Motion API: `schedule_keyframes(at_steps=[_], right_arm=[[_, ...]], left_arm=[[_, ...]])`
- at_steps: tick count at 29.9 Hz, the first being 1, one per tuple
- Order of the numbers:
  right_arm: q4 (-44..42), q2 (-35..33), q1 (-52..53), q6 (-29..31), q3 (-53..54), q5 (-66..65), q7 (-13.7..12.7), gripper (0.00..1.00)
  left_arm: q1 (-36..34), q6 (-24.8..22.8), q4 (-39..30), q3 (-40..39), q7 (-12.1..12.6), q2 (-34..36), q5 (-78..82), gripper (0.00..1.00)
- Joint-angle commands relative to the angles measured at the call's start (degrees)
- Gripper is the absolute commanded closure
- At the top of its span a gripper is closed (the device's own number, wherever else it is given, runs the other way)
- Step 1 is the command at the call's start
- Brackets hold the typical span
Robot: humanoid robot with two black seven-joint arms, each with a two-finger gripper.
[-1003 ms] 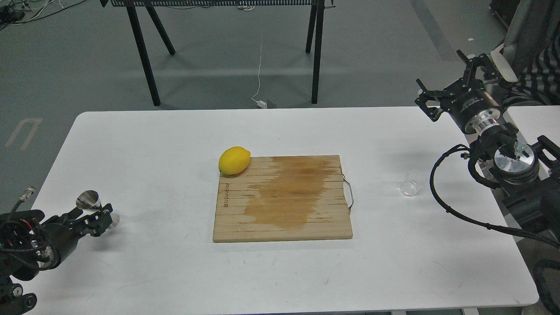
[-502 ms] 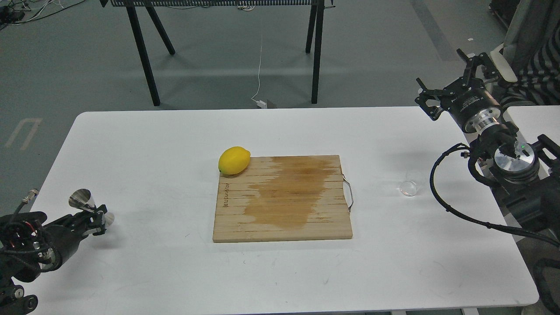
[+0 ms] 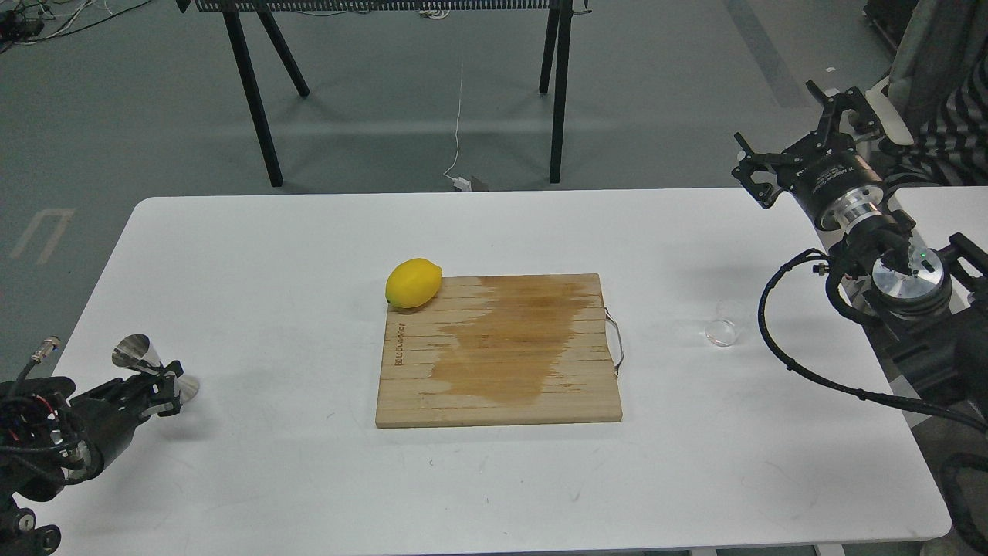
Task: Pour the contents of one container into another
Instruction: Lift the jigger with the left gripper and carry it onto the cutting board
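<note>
The shiny steel jigger [image 3: 137,354] is tilted at the table's left edge, its upper cone pointing up-left. My left gripper [image 3: 164,381] is shut on its narrow waist. The small clear glass cup [image 3: 723,331] stands upright on the white table [image 3: 270,255], right of the board. It is far from both grippers. My right gripper [image 3: 786,139] hangs open and empty above the table's far right corner, well behind the cup.
A wooden cutting board [image 3: 499,351] with a dark wet stain lies mid-table, its metal handle [image 3: 616,341] facing the cup. A yellow lemon [image 3: 414,283] rests on its far left corner. A person in stripes [image 3: 949,131] sits at the far right.
My left gripper has drawn back to the left with the jigger in it. The right arm has shifted very slightly; the cup, board and lemon have not moved.
</note>
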Motion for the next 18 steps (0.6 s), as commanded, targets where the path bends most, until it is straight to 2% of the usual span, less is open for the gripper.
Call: schedule_keyframes(at_steps=[1,11,18], right_arm=[[0.0,0.0,0.0,-0.1,0.0,0.0,-0.1,0.01],[-0.7,-0.6,0.5,-0.9,-1.5,0.0,-0.4,0.01],[-1.7,-0.8,1.2,-1.0,-3.1,0.0,-0.4,0.01]], left_arm=[[-1.0,0.3,-1.8,-1.1,0.0,2.2,0.1,1.00],[-10.5,0.4,-9.7,-1.2,0.8,6.2,9.6,1.00],[-18.4,0.3,-11.8,-1.1,0.8,6.5,16.5,1.00]])
